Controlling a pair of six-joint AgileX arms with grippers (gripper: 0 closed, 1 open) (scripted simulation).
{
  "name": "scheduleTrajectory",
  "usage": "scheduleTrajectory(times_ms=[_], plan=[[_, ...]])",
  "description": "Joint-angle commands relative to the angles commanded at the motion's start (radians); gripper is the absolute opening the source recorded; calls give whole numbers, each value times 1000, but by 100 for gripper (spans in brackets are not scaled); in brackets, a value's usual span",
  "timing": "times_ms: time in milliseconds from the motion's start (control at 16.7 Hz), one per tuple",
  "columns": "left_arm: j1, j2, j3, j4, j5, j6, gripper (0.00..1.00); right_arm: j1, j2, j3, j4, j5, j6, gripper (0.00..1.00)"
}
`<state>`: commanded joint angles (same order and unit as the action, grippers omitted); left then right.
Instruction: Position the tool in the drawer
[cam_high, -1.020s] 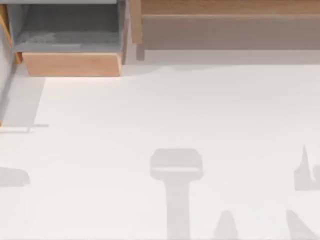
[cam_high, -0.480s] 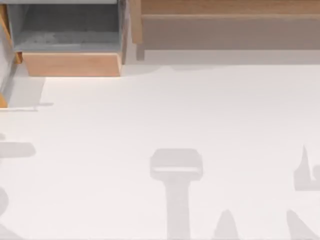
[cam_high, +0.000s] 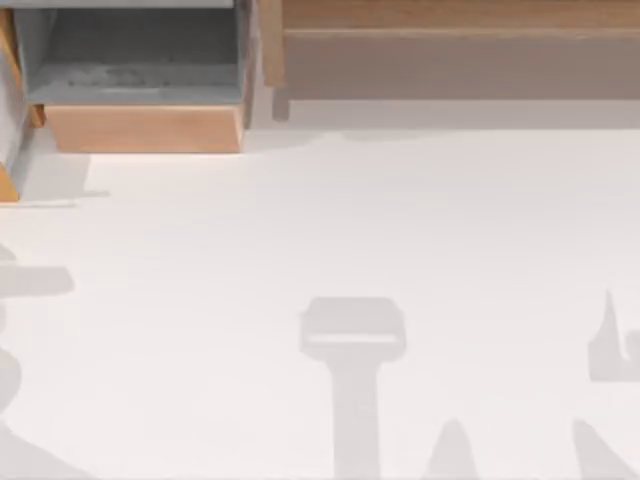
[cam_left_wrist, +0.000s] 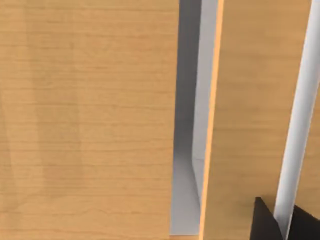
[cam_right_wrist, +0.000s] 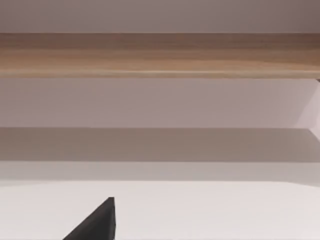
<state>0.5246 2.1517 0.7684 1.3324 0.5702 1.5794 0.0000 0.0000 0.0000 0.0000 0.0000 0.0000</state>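
White counter (cam_high: 330, 230): bare surface carrying arm shadows only, near to mid.
Left gripper (cam_left_wrist: 280, 225): dark fingertips straddling a silver bar handle, close against the wood panels at the far left; opening cannot be told.
Right gripper (cam_right_wrist: 97, 222): one dark fingertip over the counter, facing the cabinet front (cam_high: 450, 40); spread cannot be told.
Drawer (cam_high: 145, 128): far left, pulled open, tan front, grey floor with faint marks.
Tool: not located.
Progress, judged: drawer open; placing unconfirmed
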Motion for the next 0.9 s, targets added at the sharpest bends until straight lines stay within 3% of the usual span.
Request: scheduleTrajectory(times_ms=[300,660,900], plan=[[-59,68,186,-88,-64,0,0,0,0,0,0,0,0,100],[-65,83,206,-111,-73,-5,0,0,0,0,0,0,0,100],[-91,141,321,-168,-99,-2,0,0,0,0,0,0,0,100]])
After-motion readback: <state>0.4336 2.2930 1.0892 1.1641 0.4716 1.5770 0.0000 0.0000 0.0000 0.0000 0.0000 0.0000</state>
